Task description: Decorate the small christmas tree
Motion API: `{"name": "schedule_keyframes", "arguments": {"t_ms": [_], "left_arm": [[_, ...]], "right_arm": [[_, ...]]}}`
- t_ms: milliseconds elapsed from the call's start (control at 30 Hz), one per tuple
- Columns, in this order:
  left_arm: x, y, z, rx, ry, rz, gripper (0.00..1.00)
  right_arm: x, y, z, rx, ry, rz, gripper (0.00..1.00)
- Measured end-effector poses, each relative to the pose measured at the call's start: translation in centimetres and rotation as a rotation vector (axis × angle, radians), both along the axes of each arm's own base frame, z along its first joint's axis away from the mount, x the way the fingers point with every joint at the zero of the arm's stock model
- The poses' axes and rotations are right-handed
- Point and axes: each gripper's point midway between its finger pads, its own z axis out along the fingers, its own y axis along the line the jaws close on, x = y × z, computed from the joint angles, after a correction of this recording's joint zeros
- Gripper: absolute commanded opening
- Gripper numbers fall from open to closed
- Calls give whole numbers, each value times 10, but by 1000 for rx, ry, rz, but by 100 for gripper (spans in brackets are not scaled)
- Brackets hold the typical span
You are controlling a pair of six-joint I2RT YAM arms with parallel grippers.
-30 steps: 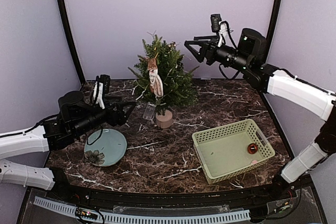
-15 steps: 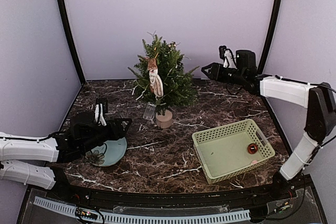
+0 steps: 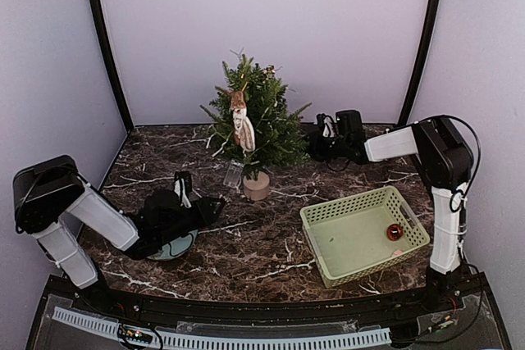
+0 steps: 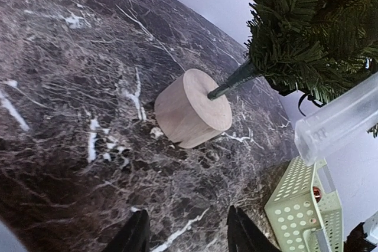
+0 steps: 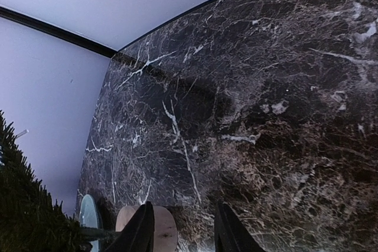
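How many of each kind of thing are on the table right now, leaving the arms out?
Tree: 1, the small christmas tree
Figure ornament on the tree: 1
Clear tube beside the tree: 1
Basket: 1, pale green
Red ball in the basket: 1
Plate: 1, blue-green, partly hidden
Total: 6

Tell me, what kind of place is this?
Probably a robot test booth: plain lilac walls enclose a marble-patterned table, with a left arm and right arm mounted at its near edge and a small christmas tree as prop.
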Motion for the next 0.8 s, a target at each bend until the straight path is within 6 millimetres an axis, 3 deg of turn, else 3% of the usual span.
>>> {"name": "schedule_keyframes", "arguments": {"t_ms": [133, 333, 533, 800], "left_arm": [[12, -24, -8, -81, 12, -33, 44], [28, -50, -4, -163, 3, -71, 44], [45, -55, 1, -223, 14, -84, 44], [54, -60, -28, -245, 96, -101, 40]], "right_arm": [[1, 23, -1, 44, 12, 53, 36], [-17, 57, 0, 79, 23, 140, 36], [-34, 77, -12, 89, 59, 197, 36], [-43, 84, -14, 103, 80, 231, 36]]}}
